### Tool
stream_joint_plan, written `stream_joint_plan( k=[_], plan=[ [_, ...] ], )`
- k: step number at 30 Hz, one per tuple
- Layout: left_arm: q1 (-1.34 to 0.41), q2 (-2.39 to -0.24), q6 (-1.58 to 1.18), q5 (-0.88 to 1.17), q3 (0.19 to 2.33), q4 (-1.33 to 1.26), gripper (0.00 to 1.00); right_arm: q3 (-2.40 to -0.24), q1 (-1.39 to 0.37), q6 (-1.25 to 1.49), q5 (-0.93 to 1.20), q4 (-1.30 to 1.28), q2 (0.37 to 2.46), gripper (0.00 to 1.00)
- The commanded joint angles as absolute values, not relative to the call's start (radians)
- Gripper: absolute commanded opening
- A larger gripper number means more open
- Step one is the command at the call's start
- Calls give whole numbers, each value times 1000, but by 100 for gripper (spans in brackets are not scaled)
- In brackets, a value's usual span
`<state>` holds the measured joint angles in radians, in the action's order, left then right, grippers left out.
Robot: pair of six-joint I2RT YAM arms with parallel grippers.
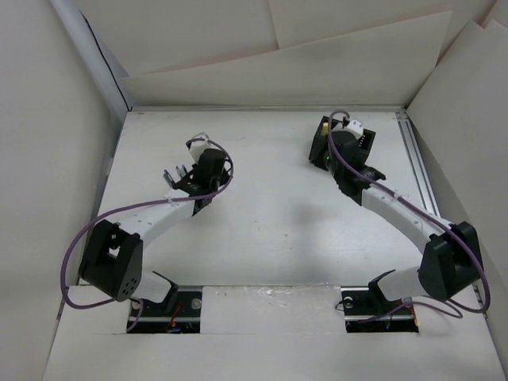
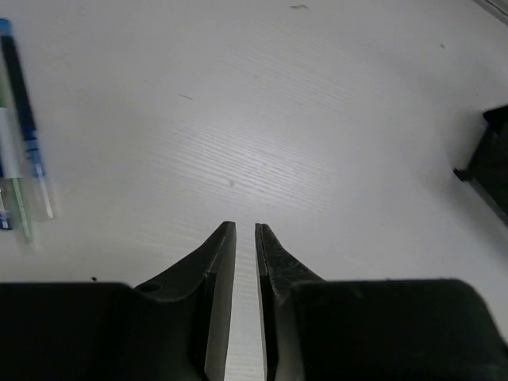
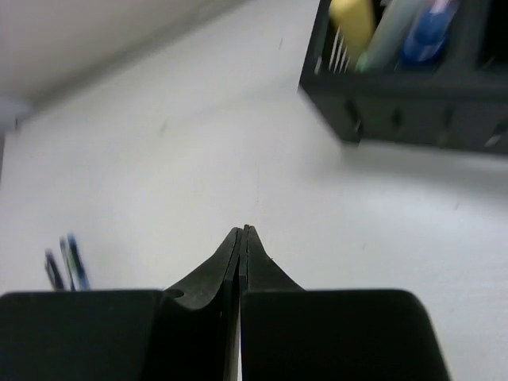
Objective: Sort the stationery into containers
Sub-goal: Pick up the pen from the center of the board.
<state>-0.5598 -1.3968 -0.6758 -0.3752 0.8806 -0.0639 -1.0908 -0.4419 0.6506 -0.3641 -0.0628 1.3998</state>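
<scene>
Stationery (image 3: 353, 24) partly sat in the containers (image 3: 397, 111); I saw pens (image 2: 25, 119) lying on the worktop (image 2: 262, 119), left tool (image 2: 245, 230) nearly closed, right tool (image 3: 241, 230) closed, both empty.

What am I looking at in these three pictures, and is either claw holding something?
These are two robot arms, the left arm and the right arm, bolted to a white table. One picture looks down from above; the other two come from cameras on each wrist, so each shows its own gripper. The left gripper is almost closed, the right gripper fully closed; both hold nothing. Loose pens lie on the table, and a black container already holds a few.
</scene>
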Motion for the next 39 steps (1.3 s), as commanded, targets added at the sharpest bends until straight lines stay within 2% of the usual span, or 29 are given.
stream_joint_plan(
  k=[1, 2, 6, 8, 13, 18, 25, 39],
  plan=[
    [-453, -1408, -738, -366, 904, 8, 13, -1010, -508, 683, -218, -23, 1349, 0],
    [-430, -1408, -738, -353, 904, -3, 13, -982, -517, 683, -218, -32, 1333, 0],
    [-341, -1417, -761, -377, 893, 6, 23, -928, -528, 664, -196, -44, 1252, 0],
    [-287, -1428, -787, -367, 884, 15, 24, -928, -528, 664, -160, -71, 1229, 3],
    [-259, -1489, -796, -347, 915, 1, 24, -879, -546, 664, -133, -20, 1242, 5],
    [-259, -1597, -785, -370, 968, 34, 12, -879, -566, 673, -81, -11, 1298, 5],
    [-259, -1608, -795, -400, 928, 34, 12, -870, -577, 673, -103, -11, 1289, 6],
    [-259, -1617, -795, -459, 928, 67, 18, -870, -568, 673, -112, -11, 1299, 6]
  ],
)
